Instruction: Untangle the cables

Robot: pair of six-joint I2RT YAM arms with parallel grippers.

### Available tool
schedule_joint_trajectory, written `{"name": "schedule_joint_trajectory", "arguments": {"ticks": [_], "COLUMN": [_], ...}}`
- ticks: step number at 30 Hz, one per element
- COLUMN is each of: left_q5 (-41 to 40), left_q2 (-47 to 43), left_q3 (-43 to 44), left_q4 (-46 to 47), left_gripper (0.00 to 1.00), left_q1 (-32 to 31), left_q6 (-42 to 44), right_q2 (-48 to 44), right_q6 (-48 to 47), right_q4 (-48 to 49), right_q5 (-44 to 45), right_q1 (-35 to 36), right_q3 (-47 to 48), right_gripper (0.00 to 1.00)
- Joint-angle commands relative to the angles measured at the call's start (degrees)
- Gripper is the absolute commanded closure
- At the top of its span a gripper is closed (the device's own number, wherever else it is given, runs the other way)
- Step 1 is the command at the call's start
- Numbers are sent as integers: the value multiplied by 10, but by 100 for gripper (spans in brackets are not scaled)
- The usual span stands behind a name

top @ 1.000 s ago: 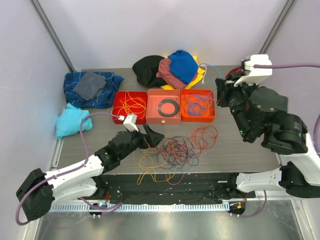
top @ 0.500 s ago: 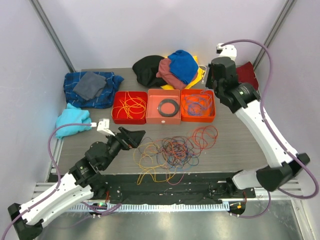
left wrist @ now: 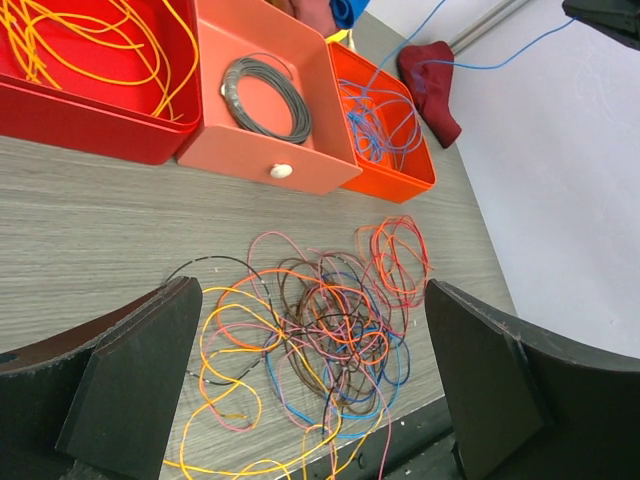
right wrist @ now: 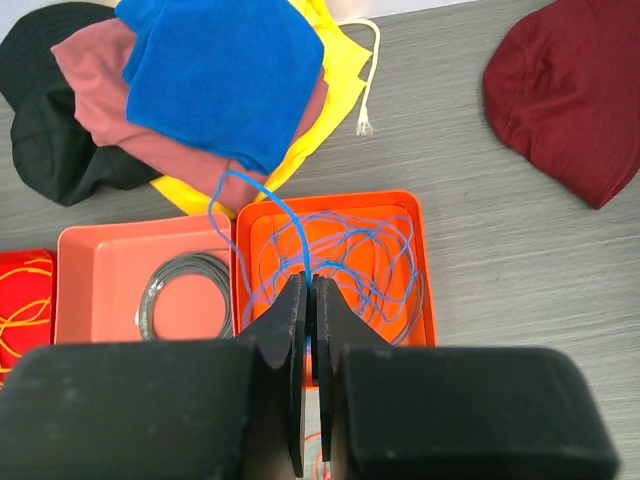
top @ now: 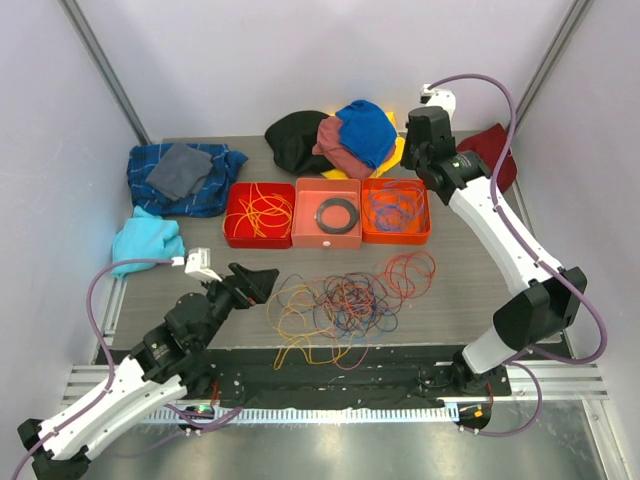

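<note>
Blue cable point(right wrist: 262, 196) we clamp in our right gripper point(right wrist: 310, 292), the orange tray point(right wrist: 424, 262) just beyond its fingertips, sorting by colour; our left gripper point(left wrist: 310, 385) gapes, the tangle point(left wrist: 335, 315) just ahead.

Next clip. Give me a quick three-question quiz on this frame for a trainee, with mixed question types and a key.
1. True or false: the left gripper is shut on part of the loose tangle on the table.
2. What colour is the cable pinched in the right gripper? A) orange B) blue C) red
3. Short answer: what lies in the middle tray?
Key: 1. False; its jaws are wide open and hold nothing. 2. B. 3. A dark ring.
</note>
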Motion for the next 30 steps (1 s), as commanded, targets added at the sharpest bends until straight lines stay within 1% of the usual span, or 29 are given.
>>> {"name": "schedule_joint_trajectory", "arguments": {"ticks": [1,5,15,23,24,26,27,28,29,30], "left_q5": [-16,-13,-6,-8,-8,-10,-11,-13,-14,-15], "left_q2": [-13,-10,5,11,12,8,8,8,8,9], "left_q3": [-8,-12,-13,-11,-10,-9,-9,-9,-10,-10], "left_q4": [-7,-5,-2,0,-2,-6,-6,-6,-6,-5], "left_gripper": [0,0,0,0,0,0,0,0,0,0], "left_q1": [2,1,1,1,1,1,1,1,1,1], "left_q6": [3,-2,-9,-9,-9,-9,-9,-9,-9,-9], "right_q2": [1,7,46,117,119,118,108,98,69,56], "right_q6": [8,4,11,17,17,24,26,29,33,33], "right_q4": [40,53,115,121,114,106,104,105,106,106], "right_q5": [-1,7,7,-10,-10,-10,-9,-6,3,6], "right_q1": [-3,-6,-23,-35,-35,-34,-35,-33,-30,-28], "right_q3": [13,-7,-104,-116,-114,-112,-114,-117,-124,-127], "right_gripper": [99,99,99,99,84,67,54,50,44,42]}}
